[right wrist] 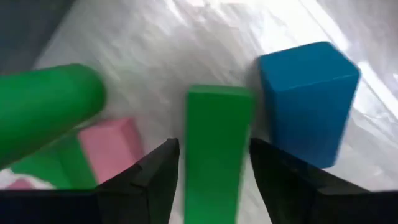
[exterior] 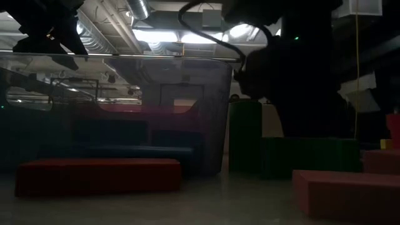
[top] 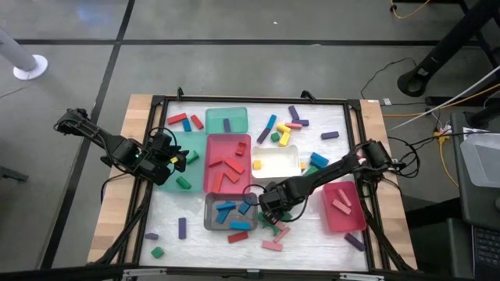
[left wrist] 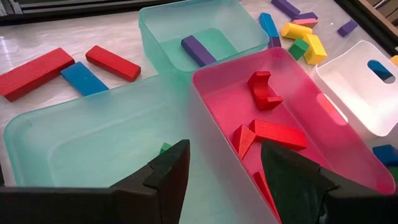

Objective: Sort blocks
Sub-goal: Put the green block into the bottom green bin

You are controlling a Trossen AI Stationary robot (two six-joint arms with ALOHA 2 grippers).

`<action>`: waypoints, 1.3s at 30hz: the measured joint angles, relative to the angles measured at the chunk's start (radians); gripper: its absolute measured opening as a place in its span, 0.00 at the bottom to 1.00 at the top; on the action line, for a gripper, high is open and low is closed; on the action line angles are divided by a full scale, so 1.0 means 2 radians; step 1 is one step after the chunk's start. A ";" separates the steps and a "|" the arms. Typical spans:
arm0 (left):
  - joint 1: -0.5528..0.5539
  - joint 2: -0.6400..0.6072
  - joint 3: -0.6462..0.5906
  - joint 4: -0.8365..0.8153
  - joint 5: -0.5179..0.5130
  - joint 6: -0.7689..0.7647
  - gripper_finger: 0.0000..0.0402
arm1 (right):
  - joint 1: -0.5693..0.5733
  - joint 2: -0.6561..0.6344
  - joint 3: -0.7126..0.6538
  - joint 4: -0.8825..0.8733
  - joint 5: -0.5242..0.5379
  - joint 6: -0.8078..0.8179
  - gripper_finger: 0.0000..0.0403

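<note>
The right gripper's (right wrist: pixel 211 180) fingers (right wrist: pixel 149 180) stand apart on either side of a flat green bar (right wrist: pixel 214 149), its smooth sides just inside the two dark, angular tips; whether they press on it cannot be told. Beside that bar on the glossy white table (right wrist: pixel 186 37) lie a blue block (right wrist: pixel 308 99) with squared edges, a rounded green cylinder (right wrist: pixel 46 106) and a pink block (right wrist: pixel 112 146). From above, this gripper (top: pixel 269 204) is low near the grey tray (top: pixel 211 222), which holds blue bars (top: pixel 226 208).

The left gripper's (left wrist: pixel 224 180) fingers are about half open and hold nothing. They hover over a translucent mint-green tray (left wrist: pixel 93 137) beside a glossy red tray (left wrist: pixel 305 112). In the red tray lie a red arch (left wrist: pixel 264 90), a red wedge (left wrist: pixel 244 140) and a red bar (left wrist: pixel 278 134). A second mint tray (left wrist: pixel 205 31) holds one purple bar (left wrist: pixel 198 50). A white tray (left wrist: pixel 367 87) with a slot handle stands next to the red one. Loose blocks (top: pixel 285 133) in red, blue, yellow, purple and green lie scattered over the table. A smaller pinkish-red tray (top: pixel 344 209) at the right holds pink bars (top: pixel 341 201).
</note>
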 joint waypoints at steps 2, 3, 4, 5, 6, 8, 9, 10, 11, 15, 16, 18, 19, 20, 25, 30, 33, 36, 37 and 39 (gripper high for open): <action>0.000 0.000 0.000 0.000 0.000 0.000 0.46 | 0.000 0.006 0.002 -0.001 0.000 0.001 0.50; 0.000 0.000 0.000 0.000 0.000 0.000 0.46 | 0.000 0.007 0.002 -0.001 0.000 0.001 0.49; -0.001 0.000 0.000 0.000 0.000 0.000 0.46 | 0.000 0.007 0.002 -0.002 0.001 0.001 0.48; -0.001 0.000 0.000 0.000 0.000 0.000 0.46 | -0.001 0.008 0.002 -0.002 0.002 0.001 0.46; -0.001 0.000 0.000 0.000 0.000 0.000 0.46 | -0.001 0.008 0.002 -0.004 0.002 0.001 0.43; -0.001 0.000 0.000 0.000 0.000 0.000 0.46 | -0.001 0.009 0.009 -0.011 0.002 0.000 0.35; -0.001 0.000 0.000 0.000 0.000 0.000 0.46 | -0.001 0.010 0.014 -0.017 0.003 0.000 0.32; -0.001 0.000 0.000 0.000 0.000 0.000 0.46 | -0.002 0.011 0.019 -0.022 0.003 -0.001 0.30; -0.001 0.000 0.000 0.000 0.000 0.000 0.46 | -0.002 0.012 0.024 -0.026 0.003 -0.001 0.30; -0.001 0.000 0.000 0.000 0.002 0.000 0.46 | -0.002 0.012 0.053 -0.061 0.001 -0.002 0.30; -0.001 0.000 0.000 0.000 0.004 0.000 0.46 | -0.002 0.010 0.064 -0.077 0.000 -0.002 0.30; -0.001 -0.001 0.000 0.000 0.011 0.009 0.46 | -0.002 0.009 0.088 -0.113 0.000 -0.003 0.30; -0.001 -0.001 0.000 0.000 0.015 0.014 0.46 | -0.002 0.009 0.104 -0.140 0.000 -0.004 0.30; -0.001 -0.001 0.000 0.000 0.021 0.023 0.46 | -0.002 0.009 0.121 -0.172 0.000 -0.010 0.30; -0.001 -0.009 0.002 0.001 0.061 0.065 0.46 | -0.002 0.009 0.213 -0.269 0.007 -0.027 0.33; -0.001 -0.019 0.022 0.002 0.111 0.119 0.46 | -0.007 0.008 0.289 -0.241 0.064 -0.033 0.33; -0.001 -0.026 0.038 0.002 0.137 0.161 0.46 | -0.015 0.008 0.307 -0.162 0.131 -0.060 0.33; -0.001 -0.032 0.052 0.002 0.139 0.190 0.46 | -0.030 0.009 0.309 -0.049 0.187 -0.108 0.34; -0.001 -0.035 0.057 0.002 0.138 0.195 0.46 | -0.036 0.012 0.309 -0.004 0.197 -0.127 0.34; -0.001 -0.039 0.064 0.003 0.136 0.199 0.46 | -0.051 0.023 0.310 0.087 0.202 -0.171 0.34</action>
